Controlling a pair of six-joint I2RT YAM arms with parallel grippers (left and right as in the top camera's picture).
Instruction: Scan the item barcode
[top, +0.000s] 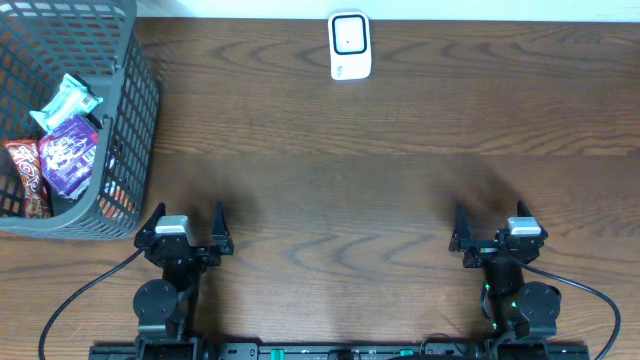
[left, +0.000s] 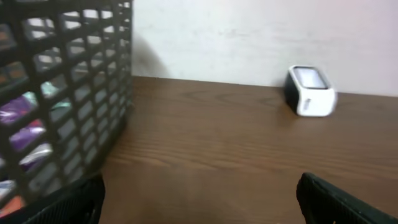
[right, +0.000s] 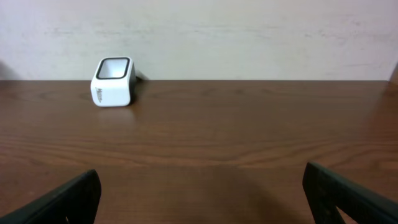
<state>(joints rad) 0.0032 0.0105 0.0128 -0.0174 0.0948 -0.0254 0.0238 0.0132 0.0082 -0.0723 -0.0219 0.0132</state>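
Purple packet lies in the basket, near and ahead-left of the left claw, far from the right claw; both gape wide, empty.

Dark basket, white scanner, wooden table

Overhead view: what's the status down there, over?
Copy: left claw open, empty; right claw open, empty. The snack packets lie in the grey basket. The barcode scanner stands by the far wall. Nothing in the way.
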